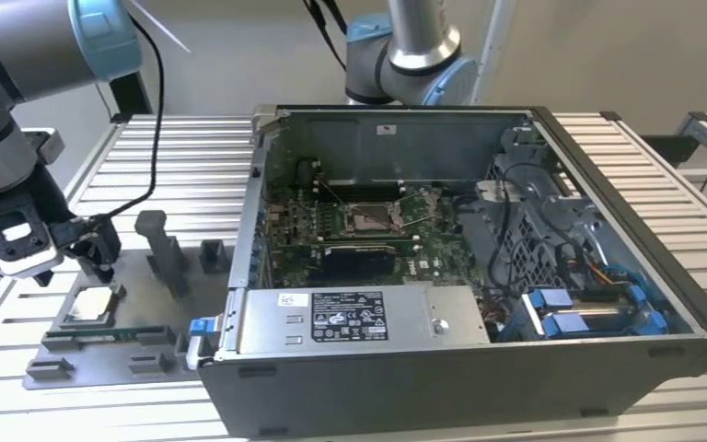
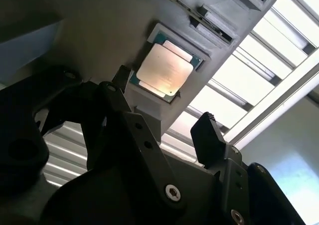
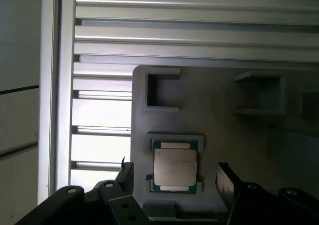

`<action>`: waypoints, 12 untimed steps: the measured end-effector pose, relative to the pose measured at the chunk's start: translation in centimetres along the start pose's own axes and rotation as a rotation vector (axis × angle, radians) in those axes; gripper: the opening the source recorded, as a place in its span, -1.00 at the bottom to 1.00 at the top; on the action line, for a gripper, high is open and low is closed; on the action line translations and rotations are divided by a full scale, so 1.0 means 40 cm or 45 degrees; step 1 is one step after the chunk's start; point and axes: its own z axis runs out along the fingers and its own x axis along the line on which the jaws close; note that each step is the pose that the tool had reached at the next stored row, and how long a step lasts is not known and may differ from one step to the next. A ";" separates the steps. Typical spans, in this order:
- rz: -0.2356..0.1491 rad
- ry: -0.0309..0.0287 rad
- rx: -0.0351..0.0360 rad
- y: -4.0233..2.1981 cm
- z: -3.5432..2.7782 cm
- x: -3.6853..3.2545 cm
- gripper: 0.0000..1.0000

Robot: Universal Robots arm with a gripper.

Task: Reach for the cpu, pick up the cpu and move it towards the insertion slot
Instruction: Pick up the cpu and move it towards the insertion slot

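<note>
The cpu (image 1: 93, 305) is a small silver square chip lying flat in a pocket of the grey fixture plate (image 1: 144, 331), at the exterior view's left. My gripper (image 1: 84, 265) hangs just above it, apart from it. In both wrist views the cpu (image 2: 164, 69) (image 3: 174, 167) sits between and beyond my two dark fingers (image 2: 207, 125) (image 3: 225, 179), and the gripper (image 2: 164, 103) (image 3: 175, 177) is open with nothing in it. The insertion slot (image 1: 370, 217) is the silver-framed square socket on the motherboard inside the open computer case.
Upright grey fixture blocks (image 1: 163, 250) stand on the plate beside my gripper. The open computer case (image 1: 599, 276) takes up the middle and right, with a power supply (image 1: 353, 318) at its front. A second arm (image 1: 403, 51) stands behind it. A slatted aluminium table (image 1: 181, 157) lies beneath.
</note>
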 end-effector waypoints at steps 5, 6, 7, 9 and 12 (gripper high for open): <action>0.000 0.0000 -0.0003 -0.004 0.023 0.000 1.00; 0.000 -0.0001 -0.0005 -0.005 0.027 0.000 1.00; 0.000 0.0000 -0.0008 -0.007 0.031 0.000 1.00; 0.000 0.0001 -0.0015 -0.009 0.038 0.000 1.00; 0.000 -0.0002 -0.0028 -0.011 0.049 0.000 1.00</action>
